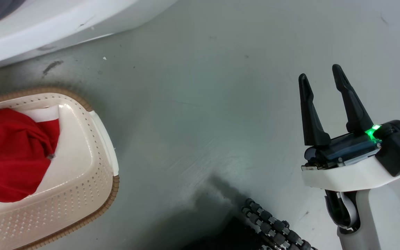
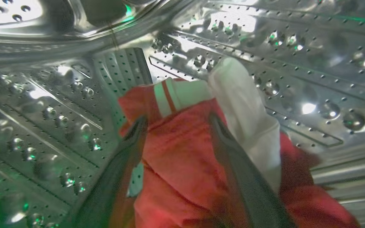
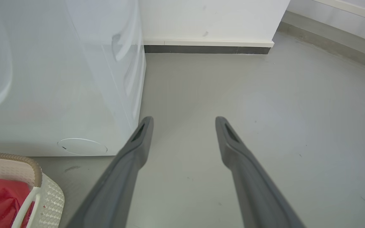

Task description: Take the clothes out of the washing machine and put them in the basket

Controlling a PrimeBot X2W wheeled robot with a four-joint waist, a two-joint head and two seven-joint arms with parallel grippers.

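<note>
Inside the washing machine's perforated steel drum [image 2: 43, 126], red clothes [image 2: 182, 152] with a white panel and striped edge lie bunched. My left gripper [image 2: 176, 122] is open, its two fingers straddling the red fabric. In the head view the cream basket [image 1: 92, 166] with a brown rim sits at the lower left and holds a red garment [image 1: 9, 152]. The white washing machine [image 1: 47, 24] runs along the top left. My right gripper [image 1: 321, 74] hangs open and empty over the floor, well to the right of the basket. The right wrist view shows that gripper [image 3: 184, 122], the washer's side [image 3: 59, 79] and the basket [image 3: 51, 196].
Grey floor [image 1: 203, 104] stretches between the basket and my right arm. A black ribbed cable [image 1: 273, 225] lies at the bottom edge. A white wall with a dark skirting [image 3: 208, 47] stands beyond the washer.
</note>
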